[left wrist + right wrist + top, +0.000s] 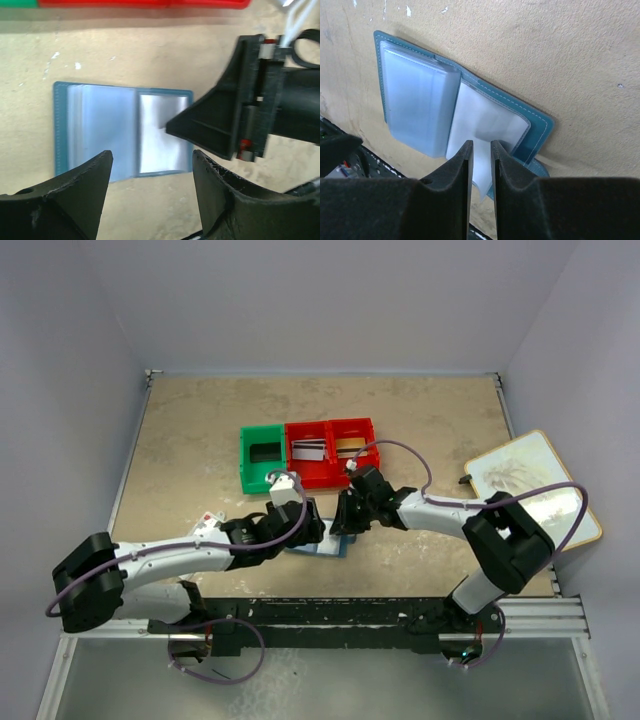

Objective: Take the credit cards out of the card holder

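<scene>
Tabletop (pixel 200 440): card holder (pixel 100 125) open, long axis left-right; left pincer (pixel 150 165) gaping empty; right pincer (pixel 479 150) pinching it.

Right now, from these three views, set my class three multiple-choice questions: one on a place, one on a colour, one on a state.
1. Where does the card holder lie?
A in a bin; B on the table; C on the white board.
2. What colour is the leftmost bin?
A red; B green; C yellow.
3. How is the left gripper?
A open; B shut on a card; C out of view.

Answers:
1 B: both wrist views show it lying flat on the table.
2 B: its walls are green in the overhead view.
3 A: its fingers stand wide apart above the holder.
</scene>
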Robot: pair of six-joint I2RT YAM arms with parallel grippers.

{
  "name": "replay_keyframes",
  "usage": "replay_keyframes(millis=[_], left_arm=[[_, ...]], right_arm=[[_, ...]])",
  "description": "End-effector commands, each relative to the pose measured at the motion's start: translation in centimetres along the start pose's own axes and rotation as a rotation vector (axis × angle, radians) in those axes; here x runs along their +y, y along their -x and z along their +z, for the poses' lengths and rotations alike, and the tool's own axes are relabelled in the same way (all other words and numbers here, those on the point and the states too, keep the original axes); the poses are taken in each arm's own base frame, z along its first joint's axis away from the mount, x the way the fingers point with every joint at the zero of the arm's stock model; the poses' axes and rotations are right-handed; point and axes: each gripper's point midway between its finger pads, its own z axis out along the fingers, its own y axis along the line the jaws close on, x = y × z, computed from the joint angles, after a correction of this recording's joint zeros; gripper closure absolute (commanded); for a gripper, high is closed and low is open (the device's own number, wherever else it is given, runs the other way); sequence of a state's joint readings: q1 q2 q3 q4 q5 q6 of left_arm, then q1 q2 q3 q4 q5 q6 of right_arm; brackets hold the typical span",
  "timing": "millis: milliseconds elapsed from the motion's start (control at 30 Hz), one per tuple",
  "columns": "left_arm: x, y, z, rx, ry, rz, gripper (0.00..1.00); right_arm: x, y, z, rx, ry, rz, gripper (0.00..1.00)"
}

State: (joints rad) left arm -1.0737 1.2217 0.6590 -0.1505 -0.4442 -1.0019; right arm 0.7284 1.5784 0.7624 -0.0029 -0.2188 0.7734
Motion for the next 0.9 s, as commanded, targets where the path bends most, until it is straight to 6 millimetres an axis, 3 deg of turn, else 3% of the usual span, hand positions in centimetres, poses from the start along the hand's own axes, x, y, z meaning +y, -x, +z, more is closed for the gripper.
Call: replay_keyframes(millis=[0,167,700,867], left_arm=[[2.1,-0.9,0.9,0.018,0.092,0.023,0.37],[2.8,-2.3,1.8,0.053,0.126,0.003,0.38],[3.2,-2.1,2.1,0.06,0.164,0.062,0.37],[2.5,-3.2,2.6,0.104,0.124,0.061,0.37]], right_arm=[[-0.2,0.0,0.3,-0.001,-0.013,-0.011,0.77],[-0.3,0.1,0.4,-0.008,-0.021,-0.006,0.77],[-0.6,-0.2,0.4,-0.01,-0.022,-0.006,0.77],[-0.6,-0.1,0.3,-0.011,-0.021,-0.01,0.77]])
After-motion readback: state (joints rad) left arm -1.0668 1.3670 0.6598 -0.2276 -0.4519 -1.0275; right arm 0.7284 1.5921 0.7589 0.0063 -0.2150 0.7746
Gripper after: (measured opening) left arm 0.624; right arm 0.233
